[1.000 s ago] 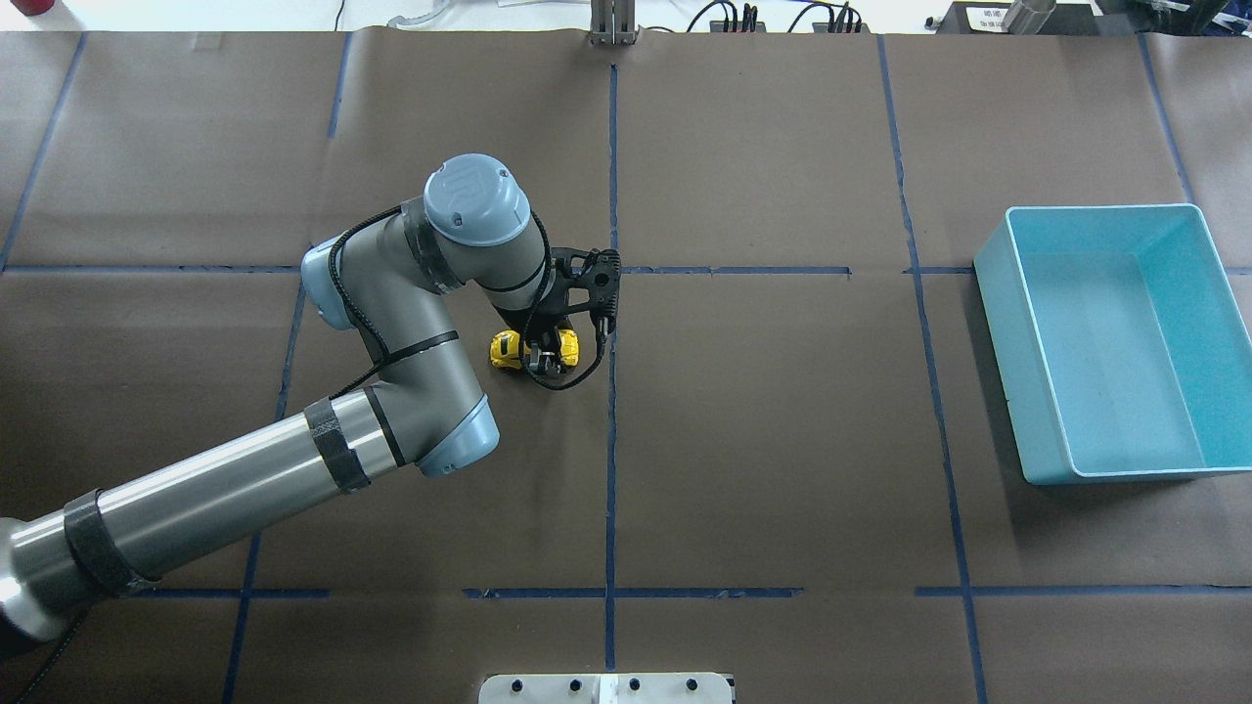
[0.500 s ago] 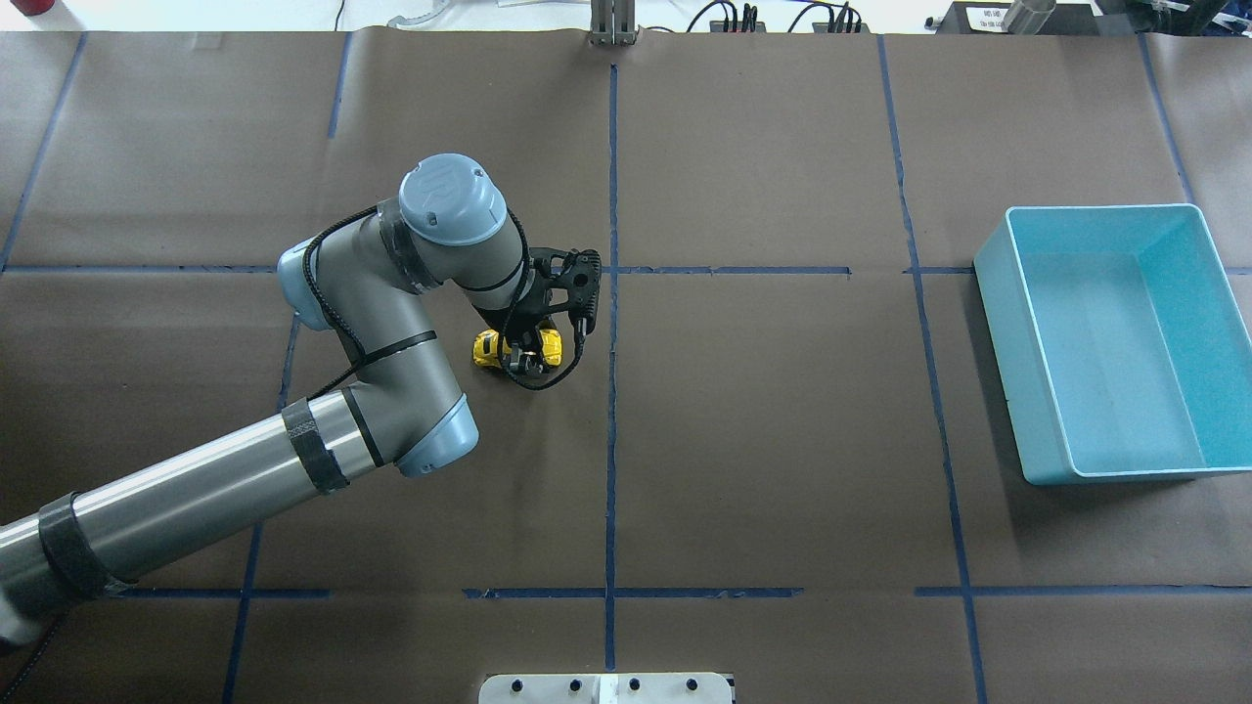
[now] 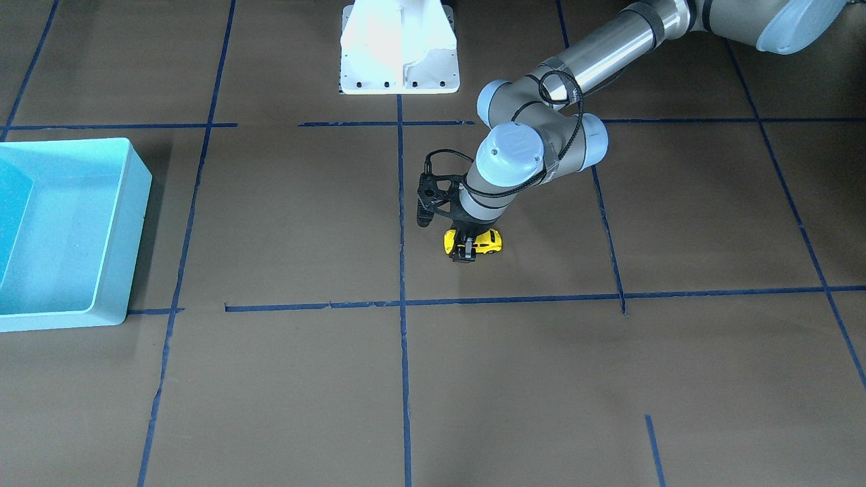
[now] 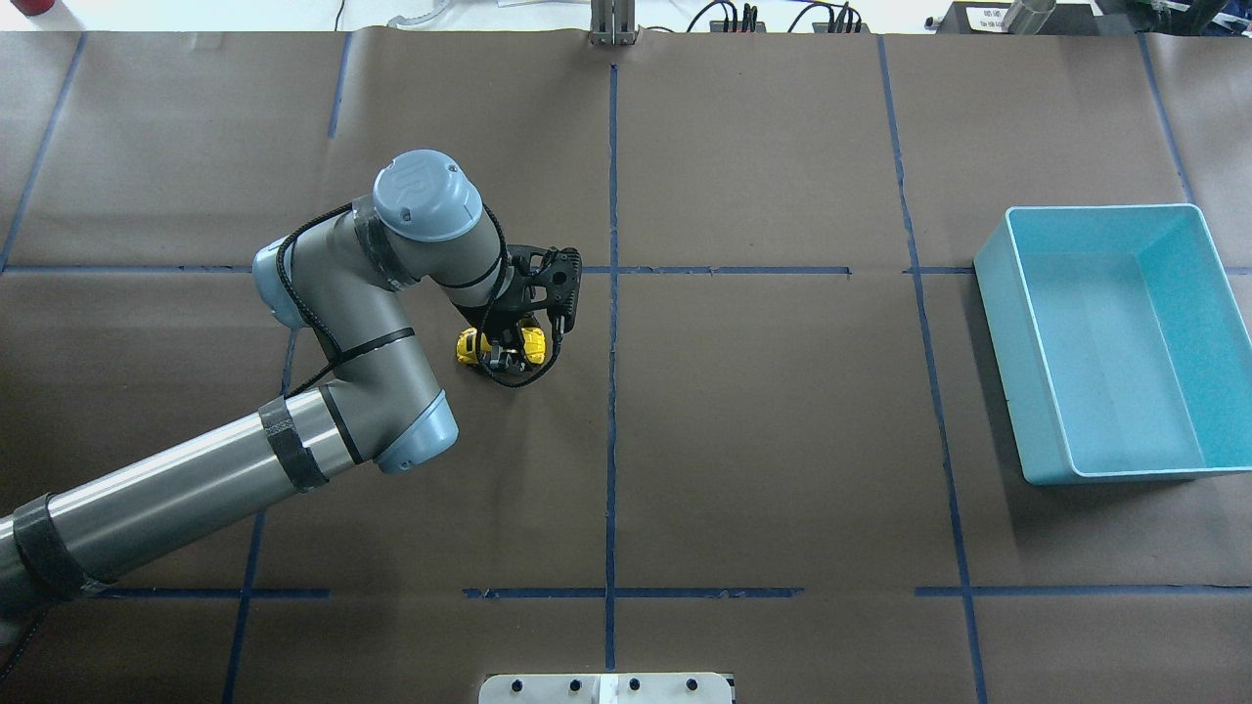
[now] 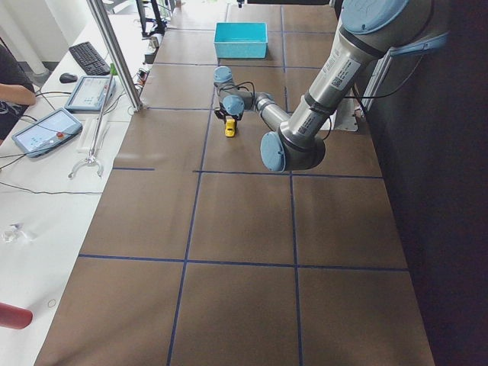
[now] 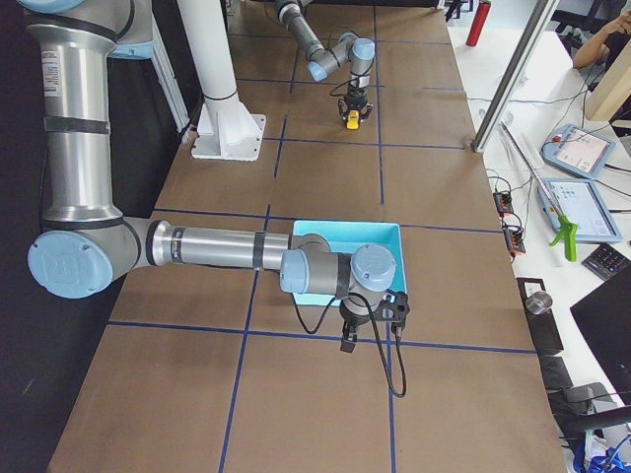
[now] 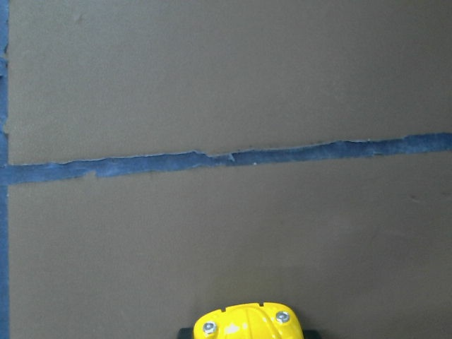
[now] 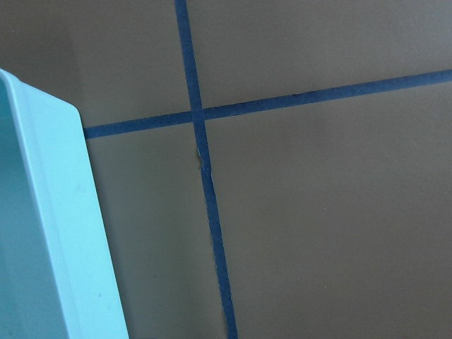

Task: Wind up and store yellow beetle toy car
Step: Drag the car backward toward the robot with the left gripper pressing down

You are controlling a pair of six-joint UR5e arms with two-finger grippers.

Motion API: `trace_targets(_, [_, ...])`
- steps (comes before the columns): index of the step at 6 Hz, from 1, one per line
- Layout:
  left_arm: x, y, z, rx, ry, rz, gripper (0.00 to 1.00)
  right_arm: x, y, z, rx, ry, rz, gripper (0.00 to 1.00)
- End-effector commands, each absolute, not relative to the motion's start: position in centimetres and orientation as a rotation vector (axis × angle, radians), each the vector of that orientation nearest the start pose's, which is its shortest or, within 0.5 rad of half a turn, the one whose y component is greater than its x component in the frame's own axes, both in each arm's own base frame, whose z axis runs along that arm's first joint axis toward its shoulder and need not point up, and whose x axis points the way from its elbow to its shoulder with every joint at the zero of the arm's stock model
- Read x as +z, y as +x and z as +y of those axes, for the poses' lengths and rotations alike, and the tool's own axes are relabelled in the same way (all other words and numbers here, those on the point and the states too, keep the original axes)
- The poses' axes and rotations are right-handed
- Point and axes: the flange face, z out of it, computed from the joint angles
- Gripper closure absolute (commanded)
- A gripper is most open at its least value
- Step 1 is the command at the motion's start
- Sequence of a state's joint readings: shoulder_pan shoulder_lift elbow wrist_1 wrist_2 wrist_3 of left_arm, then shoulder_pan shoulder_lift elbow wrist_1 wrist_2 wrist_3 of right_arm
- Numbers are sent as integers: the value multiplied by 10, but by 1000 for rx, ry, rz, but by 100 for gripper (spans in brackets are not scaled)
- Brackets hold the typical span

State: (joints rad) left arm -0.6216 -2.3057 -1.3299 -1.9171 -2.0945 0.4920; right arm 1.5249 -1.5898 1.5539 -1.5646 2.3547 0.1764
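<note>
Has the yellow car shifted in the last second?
Yes. Overhead, the yellow beetle toy car, clamped in the left gripper, has slid left, away from the central blue tape line.

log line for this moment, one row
phase: wind-up | left gripper: shut on car, on table | right gripper: by bin, state unclear | bin: empty

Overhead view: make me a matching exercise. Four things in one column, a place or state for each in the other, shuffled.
Things:
1. yellow beetle toy car
2. light blue bin
3. left gripper
4. white base plate

Places or states:
A. at the view's right side
B. at the bottom edge, centre
C. shut on the car
D. clamped between fingers, left of centre

Pairs: 1-D, 2-A, 3-C, 4-B
</note>
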Motion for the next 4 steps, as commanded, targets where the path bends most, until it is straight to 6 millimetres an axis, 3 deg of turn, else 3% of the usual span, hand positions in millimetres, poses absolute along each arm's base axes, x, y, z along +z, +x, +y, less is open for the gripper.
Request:
trace_targets(1, [274,563,-512,1575,798,738,42,675,41,-484,135,-115,-777,0])
trace_targets(2, [275,560,-514,1572,796,735,0,674,41,-484,134,-113,-777,0])
trace_targets(4, [277,559,-515,1576,795,730,0,674,41,-484,136,-113,-777,0])
